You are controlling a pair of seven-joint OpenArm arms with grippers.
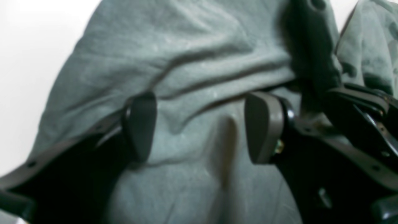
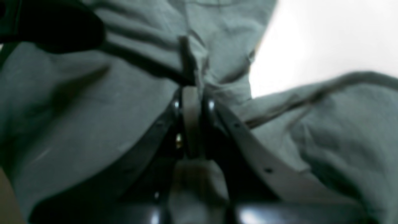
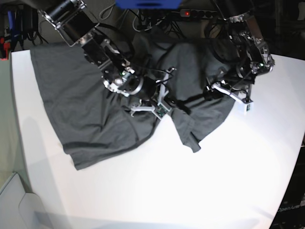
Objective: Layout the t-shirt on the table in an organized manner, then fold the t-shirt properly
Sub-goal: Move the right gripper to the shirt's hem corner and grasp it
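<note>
Overhead base; close wrist views (t-shirt [image 3: 95, 109])

White table [image 3: 200, 191] with rounded corners, a rumpled dark grey t-shirt [image 3: 81, 109] spread across its far half

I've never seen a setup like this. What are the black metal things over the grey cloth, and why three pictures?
It is a robot with two arms, each ending in a two-fingered gripper. One picture looks down on the whole white table from above; the other two come from small cameras on each wrist, looking past the fingers. The cloth is a dark grey t-shirt, lying crumpled and wrinkled on the table. The right gripper is shut on a bunched fold of the shirt. The left gripper has its fingers spread open just over the fabric, holding nothing. The job is to spread the shirt flat and fold it.
</note>
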